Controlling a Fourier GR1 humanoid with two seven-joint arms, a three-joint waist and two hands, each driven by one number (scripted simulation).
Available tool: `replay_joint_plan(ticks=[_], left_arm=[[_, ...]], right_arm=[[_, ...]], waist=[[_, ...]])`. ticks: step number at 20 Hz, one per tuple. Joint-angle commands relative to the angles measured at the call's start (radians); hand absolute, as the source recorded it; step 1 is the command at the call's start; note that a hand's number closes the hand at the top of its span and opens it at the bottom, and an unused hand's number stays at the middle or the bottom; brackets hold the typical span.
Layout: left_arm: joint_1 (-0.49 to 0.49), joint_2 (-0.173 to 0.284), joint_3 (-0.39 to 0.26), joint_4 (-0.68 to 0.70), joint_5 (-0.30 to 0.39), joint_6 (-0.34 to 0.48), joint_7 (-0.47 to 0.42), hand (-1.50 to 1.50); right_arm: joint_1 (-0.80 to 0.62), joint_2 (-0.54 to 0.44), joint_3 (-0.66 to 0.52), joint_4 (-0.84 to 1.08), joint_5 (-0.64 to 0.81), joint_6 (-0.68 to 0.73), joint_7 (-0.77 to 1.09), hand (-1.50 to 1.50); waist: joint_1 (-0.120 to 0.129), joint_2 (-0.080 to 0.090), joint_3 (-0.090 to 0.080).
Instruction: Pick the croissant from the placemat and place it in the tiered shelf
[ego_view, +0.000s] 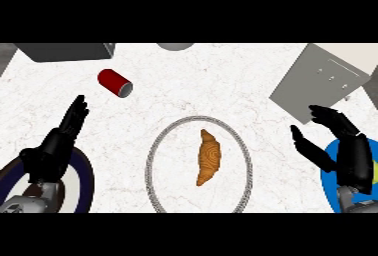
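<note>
The croissant (207, 157) was left unpicked on the placemat (156, 150); the right hand (319, 135) was held open beside it, nothing shelved.

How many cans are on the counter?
1. The red can lies on its side at the upper left, beyond the left hand. Others may be outside the view.

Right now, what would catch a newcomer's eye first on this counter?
The golden-brown croissant lying in the middle of the oval white placemat with a grey rim, untouched. Next, the red can on its side at upper left. Both black hands, left hand and right hand, are open, flanking the placemat.
</note>
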Motion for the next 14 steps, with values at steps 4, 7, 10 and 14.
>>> replay_joint_plan(ticks=[4, 7, 10, 14], left_arm=[[-0.073, -0.084, -0.082, 0.028, -0.035, 0.014, 0.043, 0.0], [-0.116, -0.136, -0.108, 0.068, -0.083, 0.045, 0.047, 0.0], [-0.065, -0.107, -0.07, 0.046, -0.059, -0.003, 0.02, 0.0], [-0.128, -0.139, -0.077, 0.091, -0.078, 0.024, 0.032, 0.0]], right_arm=[[0.094, 0.209, 0.033, 0.048, 0.313, -0.494, -0.051, -1.5], [0.136, 0.291, 0.08, -0.041, 0.325, -0.513, -0.118, -1.5], [0.166, 0.222, 0.16, -0.122, 0.416, -0.359, 0.039, -1.5], [0.175, 0.167, 0.236, -0.117, 0.573, -0.228, 0.259, -1.5]], waist=[[0.036, -0.002, 0.004], [0.051, -0.004, 0.005], [0.067, -0.005, 0.003], [0.067, -0.003, 0.0]])
